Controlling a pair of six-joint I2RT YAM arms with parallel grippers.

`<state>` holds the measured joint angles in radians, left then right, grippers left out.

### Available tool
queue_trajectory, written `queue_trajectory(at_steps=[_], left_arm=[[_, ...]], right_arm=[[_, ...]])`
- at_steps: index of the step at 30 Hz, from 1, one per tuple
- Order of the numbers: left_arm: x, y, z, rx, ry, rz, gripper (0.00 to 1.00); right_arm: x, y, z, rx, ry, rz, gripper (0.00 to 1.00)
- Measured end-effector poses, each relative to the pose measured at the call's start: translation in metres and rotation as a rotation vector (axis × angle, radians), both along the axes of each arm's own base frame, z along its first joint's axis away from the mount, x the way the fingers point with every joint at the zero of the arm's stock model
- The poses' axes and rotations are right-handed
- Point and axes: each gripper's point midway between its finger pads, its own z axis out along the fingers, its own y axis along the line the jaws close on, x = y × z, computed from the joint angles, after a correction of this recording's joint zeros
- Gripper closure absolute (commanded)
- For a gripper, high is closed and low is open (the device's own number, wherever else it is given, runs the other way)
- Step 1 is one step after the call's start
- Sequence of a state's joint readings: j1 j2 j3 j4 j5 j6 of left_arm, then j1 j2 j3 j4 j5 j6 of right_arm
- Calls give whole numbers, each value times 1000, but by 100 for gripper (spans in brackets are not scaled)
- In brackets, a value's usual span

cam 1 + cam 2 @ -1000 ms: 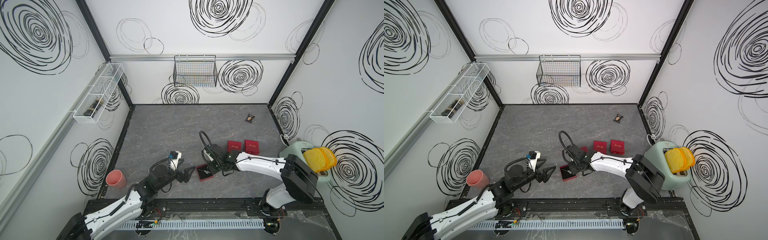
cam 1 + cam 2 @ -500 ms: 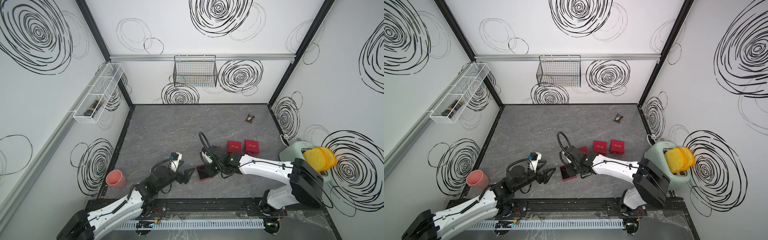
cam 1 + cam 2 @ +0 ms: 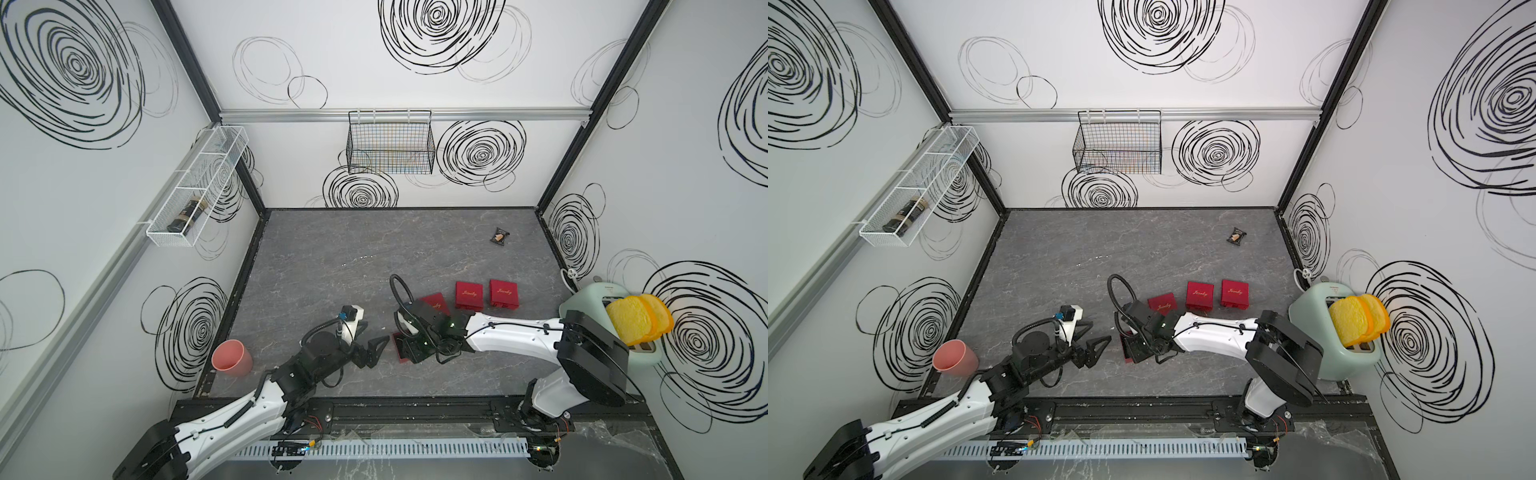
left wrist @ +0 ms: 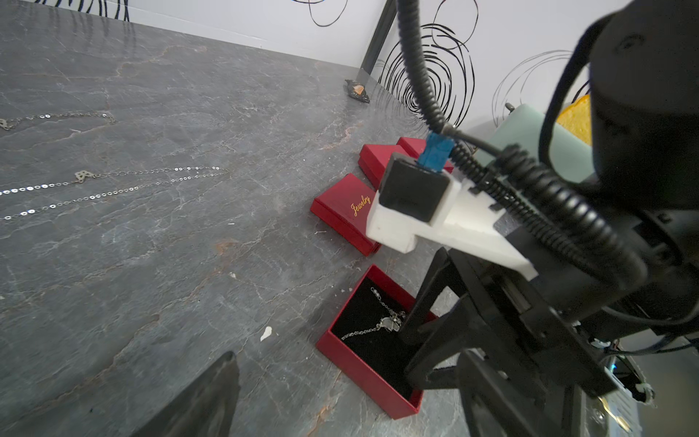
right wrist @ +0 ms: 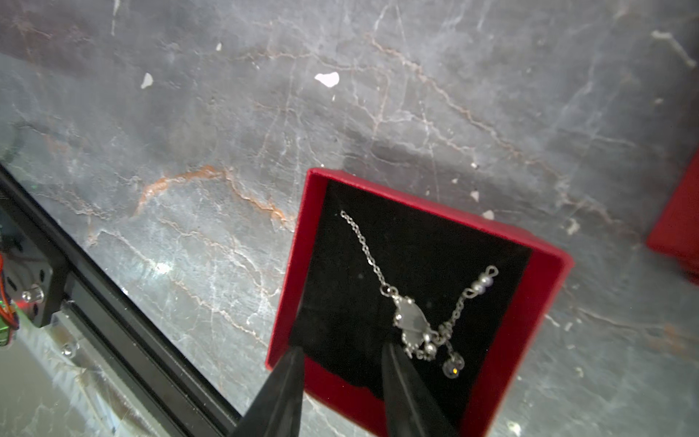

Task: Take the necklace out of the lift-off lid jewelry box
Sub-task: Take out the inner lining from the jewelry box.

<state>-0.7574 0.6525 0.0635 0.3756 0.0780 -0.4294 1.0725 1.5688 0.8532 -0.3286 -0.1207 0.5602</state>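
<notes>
We read the counter (image 5: 189, 151) as grey marble-look, smooth, with a soft sheen. Jewelry box (image 5: 537, 302): matt red textured card, black velvety lining. Necklace (image 5: 410, 319): bright polished metal chain, clear glassy beads. Right gripper (image 5: 342, 352) fingers (image 5: 280, 393): matt black plastic. Lid (image 4: 342, 212): same red card, glossy gold lettering.

Left tool (image 3: 1093, 336) gapes wide; right tool (image 5: 342, 348) stands partly parted.
</notes>
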Motion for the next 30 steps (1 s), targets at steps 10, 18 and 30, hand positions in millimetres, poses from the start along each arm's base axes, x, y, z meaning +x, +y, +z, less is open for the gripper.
queue_trajectory(at_steps=[10,18,30], left_arm=[[1,1,0,3,-2,10,8],[2,2,-2,8,1,14,9],[2,4,-5,23,6,24,10]], right_arm=[[7,0,-11,-56,-7,-21,49],[18,2,-14,-105,-41,-33,51],[26,1,-22,-149,-87,-26,81]])
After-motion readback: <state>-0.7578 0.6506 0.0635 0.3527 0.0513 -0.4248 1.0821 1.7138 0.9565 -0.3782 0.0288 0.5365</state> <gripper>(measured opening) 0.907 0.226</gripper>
